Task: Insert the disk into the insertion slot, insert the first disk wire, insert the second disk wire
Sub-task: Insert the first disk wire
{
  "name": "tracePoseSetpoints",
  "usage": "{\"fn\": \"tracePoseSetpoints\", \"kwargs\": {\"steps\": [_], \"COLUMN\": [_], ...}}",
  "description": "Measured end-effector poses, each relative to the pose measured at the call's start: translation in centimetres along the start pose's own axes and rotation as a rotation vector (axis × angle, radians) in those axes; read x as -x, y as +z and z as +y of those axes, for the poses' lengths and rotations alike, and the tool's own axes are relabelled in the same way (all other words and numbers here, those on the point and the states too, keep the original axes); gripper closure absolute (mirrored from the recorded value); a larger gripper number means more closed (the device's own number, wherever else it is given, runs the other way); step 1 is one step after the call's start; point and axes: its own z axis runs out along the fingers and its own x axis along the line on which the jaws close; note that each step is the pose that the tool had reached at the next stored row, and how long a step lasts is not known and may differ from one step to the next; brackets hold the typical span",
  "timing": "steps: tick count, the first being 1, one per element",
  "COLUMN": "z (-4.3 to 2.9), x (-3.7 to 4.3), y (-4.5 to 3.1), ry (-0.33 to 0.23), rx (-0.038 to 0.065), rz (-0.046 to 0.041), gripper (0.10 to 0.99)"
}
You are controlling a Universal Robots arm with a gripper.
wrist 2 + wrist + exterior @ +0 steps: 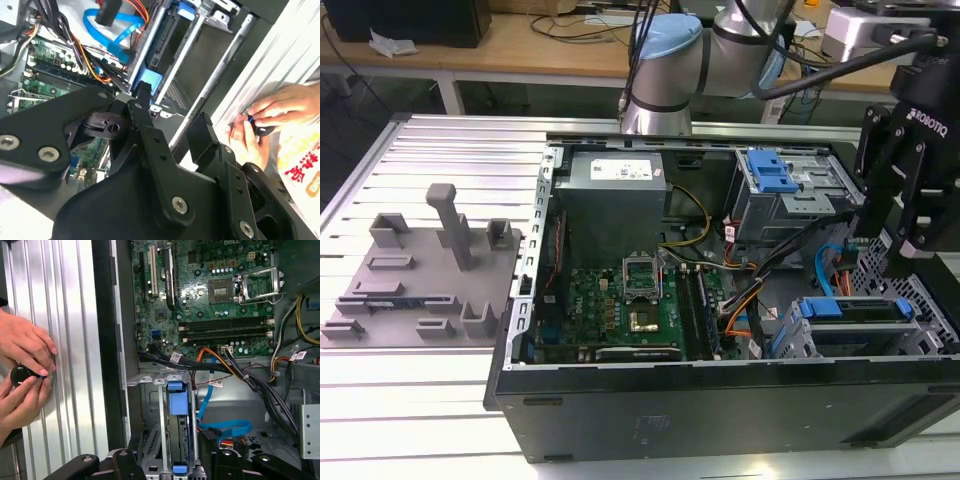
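Observation:
The disk (855, 310), in its blue carrier, sits inside the insertion slot (790, 335), a low grey cage at the case's front corner on the exterior view's right. In the first wrist view the disk's blue carrier (178, 397) shows edge-on within the cage (150, 430). A loose blue flat cable (225, 427) with a black plug (210, 433) lies beside the cage, unplugged; it also shows as a blue cable (107, 30) in the second wrist view. My gripper (170, 112) hangs above the cage, open, with nothing between its fingers (142, 97). From outside, the gripper (905, 225) is over the case's right side.
A person's hands (25, 365) hold a small black round thing on the ribbed aluminium table (60, 315) just outside the case wall; these hands (260, 122) also appear in the second wrist view. A taller cage with a blue latch (770, 175), motherboard (620, 300) and a grey fixture plate (420, 270) lie further off.

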Motion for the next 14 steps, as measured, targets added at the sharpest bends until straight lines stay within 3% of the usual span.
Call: {"fn": "tracePoseSetpoints", "kwargs": {"steps": [3, 5, 7, 9, 10, 12, 14], "z": [0.13, 0.15, 0.11, -0.11, -0.2, -0.35, -0.51], "x": [2.16, 2.82, 3.18, 3.39, 3.44, 3.52, 3.57], "y": [-0.39, -0.48, -0.5, -0.45, -0.43, -0.38, -0.33], "ry": [0.0, -0.001, 0.0, 0.001, 0.001, 0.002, 0.007], "rx": [-0.001, -0.001, -0.002, -0.003, -0.003, -0.003, -0.002], "rz": [0.011, 0.016, 0.0311, 0.0697, 0.0849, 0.1093, 0.1247], "gripper": [0.522, 0.522, 0.522, 0.522, 0.522, 0.522, 0.522]}}
